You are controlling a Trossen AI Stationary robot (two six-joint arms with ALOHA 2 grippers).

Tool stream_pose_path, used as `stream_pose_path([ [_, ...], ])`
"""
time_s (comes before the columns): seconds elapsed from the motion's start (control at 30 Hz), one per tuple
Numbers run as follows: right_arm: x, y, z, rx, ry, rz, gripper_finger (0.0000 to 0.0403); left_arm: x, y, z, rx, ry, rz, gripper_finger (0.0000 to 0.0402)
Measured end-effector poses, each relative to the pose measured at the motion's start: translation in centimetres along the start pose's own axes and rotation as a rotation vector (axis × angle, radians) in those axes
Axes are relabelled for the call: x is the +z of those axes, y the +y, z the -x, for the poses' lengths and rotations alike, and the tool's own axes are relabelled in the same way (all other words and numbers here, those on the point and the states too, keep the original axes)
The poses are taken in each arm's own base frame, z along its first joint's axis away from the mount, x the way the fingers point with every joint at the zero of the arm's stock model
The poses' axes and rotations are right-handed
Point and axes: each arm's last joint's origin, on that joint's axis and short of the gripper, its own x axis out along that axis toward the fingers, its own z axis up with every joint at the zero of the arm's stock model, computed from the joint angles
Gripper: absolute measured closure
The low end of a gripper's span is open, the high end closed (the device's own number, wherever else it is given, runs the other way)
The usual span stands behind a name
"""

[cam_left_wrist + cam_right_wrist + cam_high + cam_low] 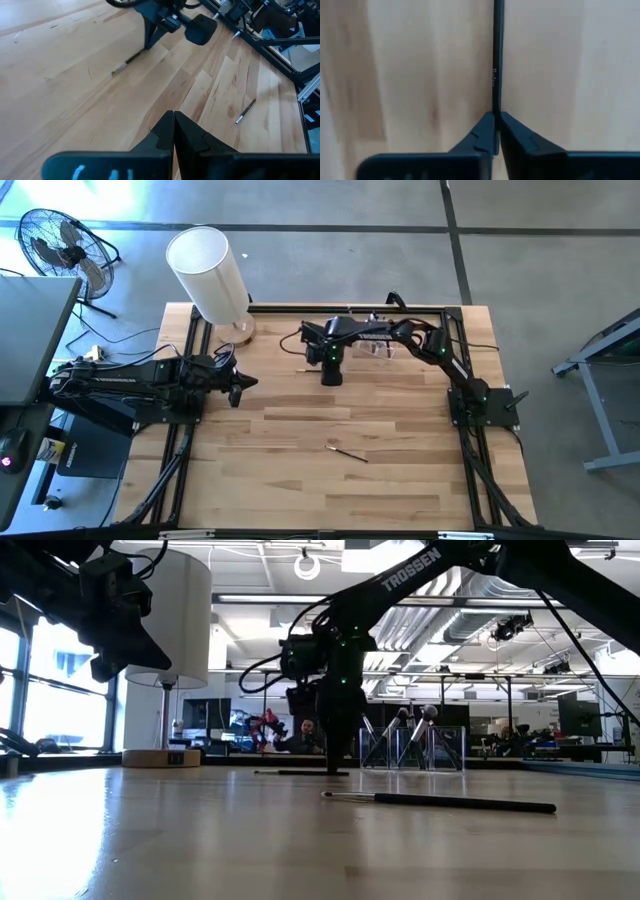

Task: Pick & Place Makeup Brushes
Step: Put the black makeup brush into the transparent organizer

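- The right gripper (330,376) is down at the table (300,470) near its far edge, jaws pinched on the dark handle of a thin makeup brush (495,60) lying flat on the wood; from the wrist view the handle runs straight out from between the tips.
- A second brush (348,450) lies alone toward the middle of the table, well apart from both arms. From table height it reads as a long dark stick with a small pale tip (440,803).
- More brushes stand upright in a clear holder (415,745) at the far side, just beside the right arm.
- The left gripper (236,387) hangs above the left part of the table, jaws closed together on nothing.
- Handling, as I judge it: these are light, stiff, narrow sticks with smooth round handles, so they will roll and can pivot in a pinch. Gripping near the handle's middle should keep one level; the bristle end is soft and best left alone.
- Lying flat on the wood, the brush leaves little room under it, so the tips must come right down beside the handle.
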Motion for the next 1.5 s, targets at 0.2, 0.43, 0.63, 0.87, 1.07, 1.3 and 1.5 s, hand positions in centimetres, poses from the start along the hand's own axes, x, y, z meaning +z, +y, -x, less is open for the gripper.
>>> stream_pose_path([
  [0.2,0.2,1.9,-0.3,0.021,0.031,0.072,0.0399,0.0,0.0,0.0,-0.002,0.002,-0.004,0.0401],
  [0.43,-0.4,3.7,-0.4,0.040,0.133,-0.020,0.0401,0.0,0.0,0.0,-0.002,0.001,-0.026,0.0401],
  [0.63,-1.6,4.9,-0.4,0.053,0.285,-0.168,0.0402,0.0,0.0,0.0,-0.002,0.001,-0.027,0.0401],
  [0.87,-1.8,7.1,-0.5,0.089,0.356,-0.275,0.0403,0.0,0.0,0.0,0.000,-0.001,-0.098,0.0401],
  [1.07,-1.7,8.9,-0.7,0.059,0.376,-0.357,0.0397,0.0,0.0,0.0,-0.001,-0.001,-0.140,0.0402],
  [1.3,-1.6,10.4,-0.9,0.033,0.386,-0.415,0.0360,0.0,0.0,0.0,-0.004,0.002,-0.197,0.0402],
  [1.5,-1.7,11.2,-0.9,0.020,0.397,-0.420,0.0321,0.0,0.0,0.0,-0.009,0.004,-0.227,0.0401],
])
